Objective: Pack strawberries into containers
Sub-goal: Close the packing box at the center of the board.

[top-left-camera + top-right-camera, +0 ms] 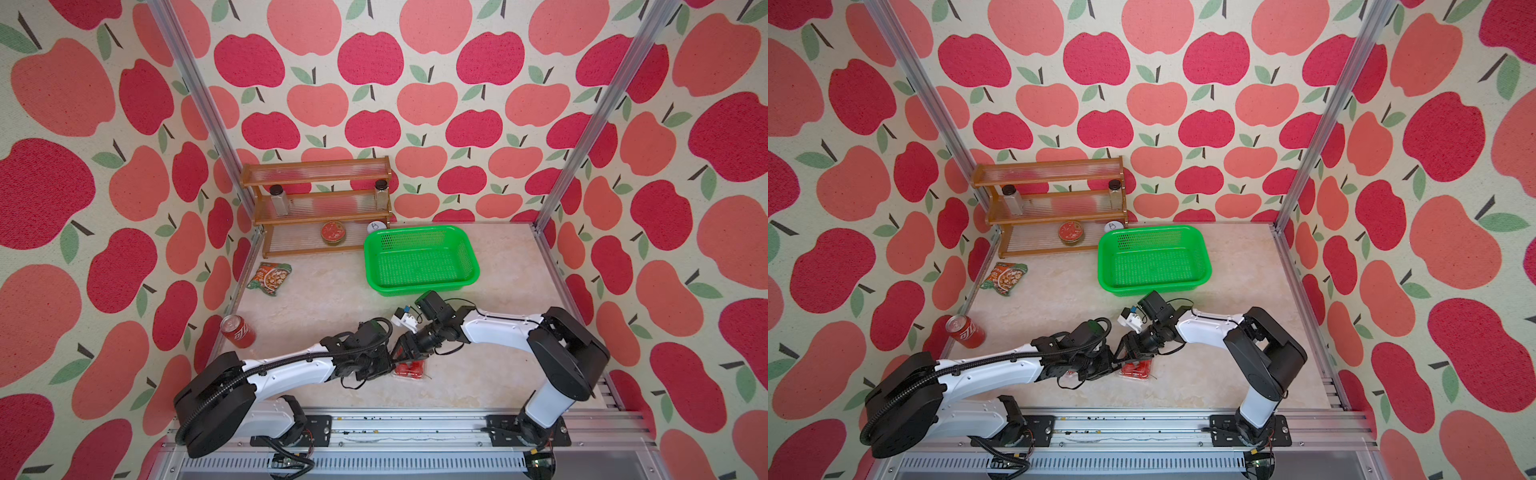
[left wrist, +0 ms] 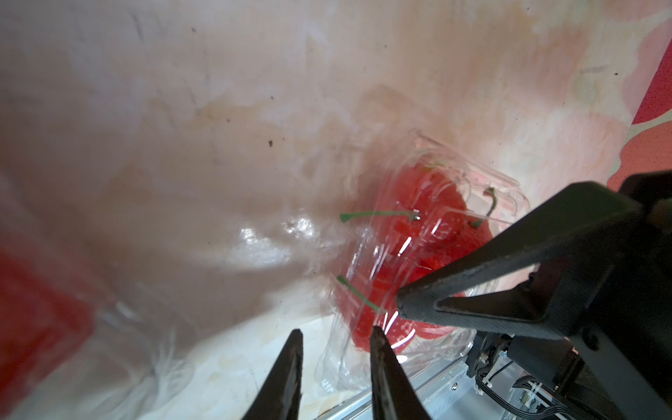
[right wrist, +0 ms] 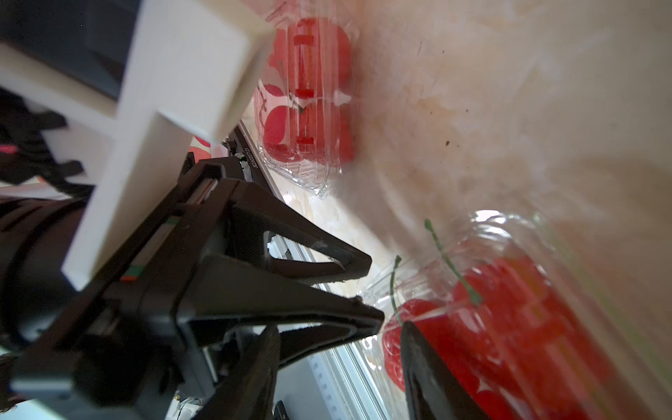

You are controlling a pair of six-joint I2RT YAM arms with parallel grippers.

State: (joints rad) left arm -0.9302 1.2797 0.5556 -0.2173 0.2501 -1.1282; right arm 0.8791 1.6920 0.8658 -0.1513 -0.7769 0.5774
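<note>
A clear clamshell container (image 1: 409, 369) (image 1: 1136, 368) holding several red strawberries (image 2: 436, 251) lies near the table's front middle, its lid down. My left gripper (image 2: 337, 329) is open, with the container's thin plastic edge in the gap between its fingers. My right gripper (image 3: 338, 327) is open too; one of its fingers (image 2: 509, 280) rests on the container's top. Both grippers meet over this box in both top views. Another closed container (image 3: 309, 98) with strawberries lies a little farther off on the table in the right wrist view.
An empty green basket (image 1: 419, 259) stands behind the arms. A wooden rack (image 1: 320, 208) with two jars and a tin is at the back left. A snack packet (image 1: 270, 278) and a red can (image 1: 237, 331) lie along the left wall. The metal rail (image 1: 415, 428) borders the front.
</note>
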